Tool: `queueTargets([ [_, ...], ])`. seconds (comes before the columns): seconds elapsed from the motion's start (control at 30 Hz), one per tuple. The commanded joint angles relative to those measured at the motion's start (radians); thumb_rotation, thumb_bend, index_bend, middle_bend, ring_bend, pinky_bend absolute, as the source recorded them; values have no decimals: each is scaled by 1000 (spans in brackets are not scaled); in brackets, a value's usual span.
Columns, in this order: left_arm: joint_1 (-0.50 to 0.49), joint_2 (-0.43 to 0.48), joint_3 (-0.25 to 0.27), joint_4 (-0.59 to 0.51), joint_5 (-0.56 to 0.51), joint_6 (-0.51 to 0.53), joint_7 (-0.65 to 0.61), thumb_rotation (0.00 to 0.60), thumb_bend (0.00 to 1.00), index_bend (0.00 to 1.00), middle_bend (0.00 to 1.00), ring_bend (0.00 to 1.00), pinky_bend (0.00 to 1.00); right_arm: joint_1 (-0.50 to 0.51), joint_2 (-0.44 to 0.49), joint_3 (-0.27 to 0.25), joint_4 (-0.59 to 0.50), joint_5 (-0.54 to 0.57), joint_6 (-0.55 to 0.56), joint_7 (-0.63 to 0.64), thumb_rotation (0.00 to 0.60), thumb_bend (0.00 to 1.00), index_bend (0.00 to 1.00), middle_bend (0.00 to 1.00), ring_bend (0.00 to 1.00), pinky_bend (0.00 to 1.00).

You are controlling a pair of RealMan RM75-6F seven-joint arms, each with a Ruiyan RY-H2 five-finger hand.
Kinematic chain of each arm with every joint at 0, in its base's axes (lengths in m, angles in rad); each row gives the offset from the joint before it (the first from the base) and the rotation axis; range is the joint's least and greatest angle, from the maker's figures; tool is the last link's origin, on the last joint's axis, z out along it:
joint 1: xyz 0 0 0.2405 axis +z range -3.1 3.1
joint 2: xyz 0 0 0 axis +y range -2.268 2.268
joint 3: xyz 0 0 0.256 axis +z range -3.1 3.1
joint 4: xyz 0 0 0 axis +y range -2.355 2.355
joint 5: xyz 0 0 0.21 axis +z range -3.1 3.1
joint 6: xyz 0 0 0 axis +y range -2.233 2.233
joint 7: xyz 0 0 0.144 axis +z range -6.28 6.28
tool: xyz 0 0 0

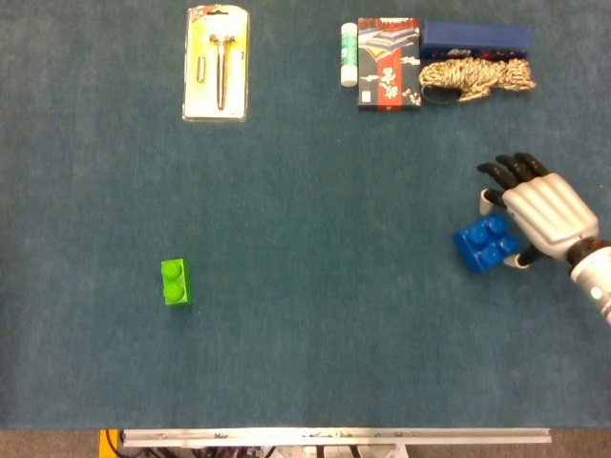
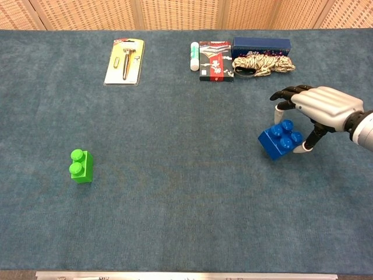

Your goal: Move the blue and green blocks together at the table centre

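The blue block [image 1: 484, 244] [image 2: 279, 139] is at the right side of the table, tilted and lifted a little off the cloth in the chest view. My right hand [image 1: 539, 214] [image 2: 317, 107] arches over it from the right and holds it between thumb and fingers. The green block [image 1: 176, 281] [image 2: 80, 165] stands alone at the left, far from the blue one. My left hand is in neither view.
A carded tool pack [image 1: 218, 62] lies at the back left. A white tube [image 1: 348, 53], a patterned box [image 1: 389, 63], a dark blue box [image 1: 475, 37] and a coil of rope [image 1: 477, 74] sit at the back right. Blue cloth [image 1: 315, 239] covers the table.
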Motion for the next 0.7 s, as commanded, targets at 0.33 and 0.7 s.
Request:
queueTargets([
  [0.33, -2, 34, 28, 98, 54, -17, -121, 600, 0, 452, 363, 275, 455, 96, -30, 49, -164, 286, 80, -271, 600, 44, 573, 132, 12, 56],
  [0.7, -6, 17, 52, 204, 94, -26, -193, 600, 0, 448, 364, 275, 457, 214, -112, 92, -238, 512, 187, -447, 600, 45, 573, 132, 12, 57],
])
